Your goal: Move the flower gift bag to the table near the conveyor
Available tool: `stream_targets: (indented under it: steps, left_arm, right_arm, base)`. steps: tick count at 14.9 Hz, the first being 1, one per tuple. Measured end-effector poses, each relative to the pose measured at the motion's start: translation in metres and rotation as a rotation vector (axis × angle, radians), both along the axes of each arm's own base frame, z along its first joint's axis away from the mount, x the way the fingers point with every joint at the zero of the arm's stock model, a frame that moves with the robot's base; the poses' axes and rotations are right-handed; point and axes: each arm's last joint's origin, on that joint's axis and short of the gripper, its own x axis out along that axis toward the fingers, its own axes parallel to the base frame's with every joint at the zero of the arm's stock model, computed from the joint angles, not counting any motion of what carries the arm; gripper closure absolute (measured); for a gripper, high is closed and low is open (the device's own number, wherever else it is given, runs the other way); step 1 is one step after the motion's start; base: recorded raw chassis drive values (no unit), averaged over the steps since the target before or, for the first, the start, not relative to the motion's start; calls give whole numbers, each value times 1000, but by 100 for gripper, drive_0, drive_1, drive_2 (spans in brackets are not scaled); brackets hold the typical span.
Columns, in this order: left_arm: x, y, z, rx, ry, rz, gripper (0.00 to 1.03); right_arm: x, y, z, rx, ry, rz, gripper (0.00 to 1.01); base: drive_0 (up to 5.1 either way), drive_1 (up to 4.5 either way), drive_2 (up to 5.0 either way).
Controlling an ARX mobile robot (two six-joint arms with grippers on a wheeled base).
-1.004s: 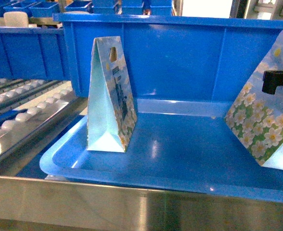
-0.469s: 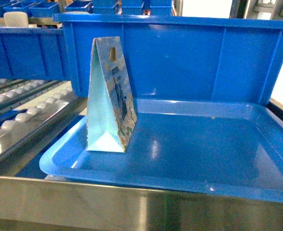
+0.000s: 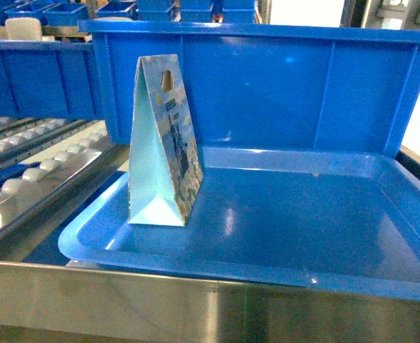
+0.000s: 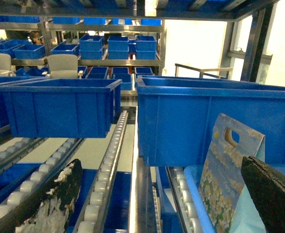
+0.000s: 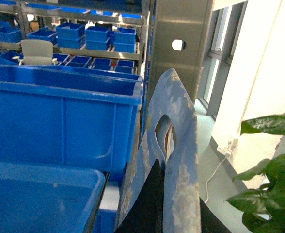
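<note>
Blue flowered bag [image 5: 174, 160] in right hand [image 5: 157, 204].

Warehouse: roller racking [image 4: 103, 174], stacked blue bins [image 4: 60, 109].

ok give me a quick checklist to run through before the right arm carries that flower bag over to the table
1. Right gripper shut on the carried gift bag near its handle cutout: ok.
2. Carried bag clear of the blue tray: ok, it hangs beside the tray's edge in the right wrist view and is out of the head view.
3. Second gift bag upright on the tray's left part: ok.
4. Left gripper open and empty, off the second bag: ok.
5. Table as drop spot: cannot tell, in no view.
6. Path to the right: cannot tell; a steel post and a plant stand close.
</note>
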Motion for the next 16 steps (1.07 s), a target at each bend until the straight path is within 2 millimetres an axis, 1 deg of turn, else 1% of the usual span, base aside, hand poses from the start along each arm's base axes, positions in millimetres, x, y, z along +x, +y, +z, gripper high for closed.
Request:
stream_targets:
  steps: [2,4,10,11,13,14,16]
  left_arm:
    - [0,0,0,0,0,0,5]
    - [0,0,0,0,0,0,5]
    - [0,-1,0,-1,-1,0,5]
    - [5,-6,2,-8,-18,-5,5]
    - [24,-20,16,-24,-54,-25,5]
    - [34,-27,16,-27,-47,-22,5]
    - [52,-45,26,-42,-72,-37,5]
  right_arm:
    - [-13,-2,-10,-1,6,-13,99]
    - [-19,0,-12,-12,-38,-10,99]
    - [-19,0,-12,-17,-34,-10,99]
    - [-19,0,-12,-17,-34,-10,99]
    - [-19,0,-12,-17,-34,-10,99]
    - [-19,0,-12,-17,-34,-10,99]
    - [-19,0,-12,-17,-34,-10,99]
  base:
    - [0,0,0]
    - [0,0,0]
    - [0,0,0]
    - [0,0,0]
    - [0,0,0]
    - [0,0,0]
    - [0,0,0]
